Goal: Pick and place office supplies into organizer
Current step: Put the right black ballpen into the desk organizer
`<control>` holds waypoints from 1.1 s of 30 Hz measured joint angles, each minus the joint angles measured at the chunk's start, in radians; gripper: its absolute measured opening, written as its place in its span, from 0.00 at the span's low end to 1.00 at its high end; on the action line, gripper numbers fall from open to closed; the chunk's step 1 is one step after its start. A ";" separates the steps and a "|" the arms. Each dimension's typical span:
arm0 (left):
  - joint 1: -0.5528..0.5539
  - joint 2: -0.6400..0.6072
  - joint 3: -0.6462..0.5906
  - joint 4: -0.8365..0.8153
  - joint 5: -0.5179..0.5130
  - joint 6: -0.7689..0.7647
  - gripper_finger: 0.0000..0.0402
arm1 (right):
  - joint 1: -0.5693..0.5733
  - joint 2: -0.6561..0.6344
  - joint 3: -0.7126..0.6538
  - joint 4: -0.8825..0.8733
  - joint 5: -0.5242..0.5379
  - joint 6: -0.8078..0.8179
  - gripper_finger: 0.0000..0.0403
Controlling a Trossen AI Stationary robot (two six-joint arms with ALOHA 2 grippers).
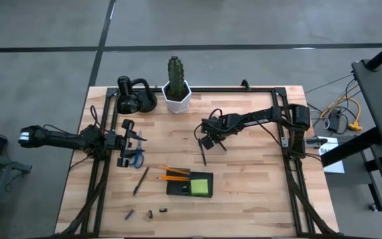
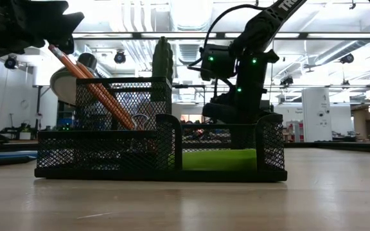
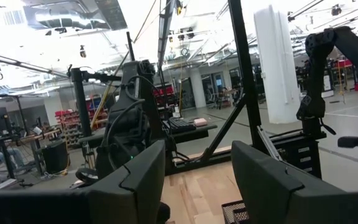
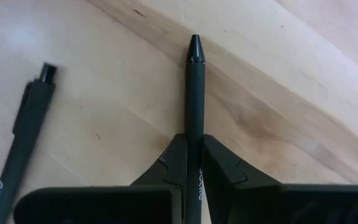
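High view: your right gripper [image 1: 207, 141] sat over mid-table, near the table's centre, with a dark pen [image 1: 203, 154] running out from under it toward the near edge. Your left gripper [image 1: 125, 143] waited at the left side, just beside the blue-handled scissors [image 1: 137, 154]. The organizer [image 1: 190, 184], a black tray, lay near the front centre, holding the lime-green sticky-note pad [image 1: 201, 186] in its right part and orange pencils [image 1: 173, 174] sticking out to the left. A second dark pen [image 1: 140, 180] lay loose on the wood left of the tray. Small dark clips [image 1: 150, 214] were scattered near the front edge. At the back stood a cactus pot [image 1: 176, 96] and a black desk gadget [image 1: 134, 96].

Low view: you saw the mesh organizer [image 2: 159, 151] close up, pencils [image 2: 92, 86] leaning in its left compartment, green pad [image 2: 218, 159] low in the right one. The right arm came down behind it.

Left wrist view: your left fingers [image 3: 135, 180] stood wide apart with nothing between them, pointing out across the room rather than at the table.

Right wrist view: your right fingers [image 4: 174, 163] were closed tight on the barrel of the dark pen [image 4: 195, 93], its tip pointing away from the wrist. Whether the pen still touched the wood could not be told. Another pen [image 4: 20, 140] lay beside it on the table, apart from the gripper.
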State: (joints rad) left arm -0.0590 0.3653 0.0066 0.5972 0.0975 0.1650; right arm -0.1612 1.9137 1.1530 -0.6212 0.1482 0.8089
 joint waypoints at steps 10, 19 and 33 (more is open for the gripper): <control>0.000 -0.001 0.000 -0.002 0.000 0.000 0.42 | 0.041 -0.114 -0.002 -0.004 0.031 0.003 0.04; 0.000 -0.001 0.000 -0.002 0.000 0.000 0.42 | 0.149 -0.210 0.000 0.013 0.274 0.003 0.04; 0.000 0.000 0.000 -0.003 0.000 0.000 0.42 | 0.366 -0.263 0.001 0.200 0.585 -0.195 0.04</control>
State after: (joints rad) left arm -0.0593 0.3657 0.0067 0.5941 0.0972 0.1646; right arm 0.2044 1.6508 1.1542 -0.4212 0.7336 0.6143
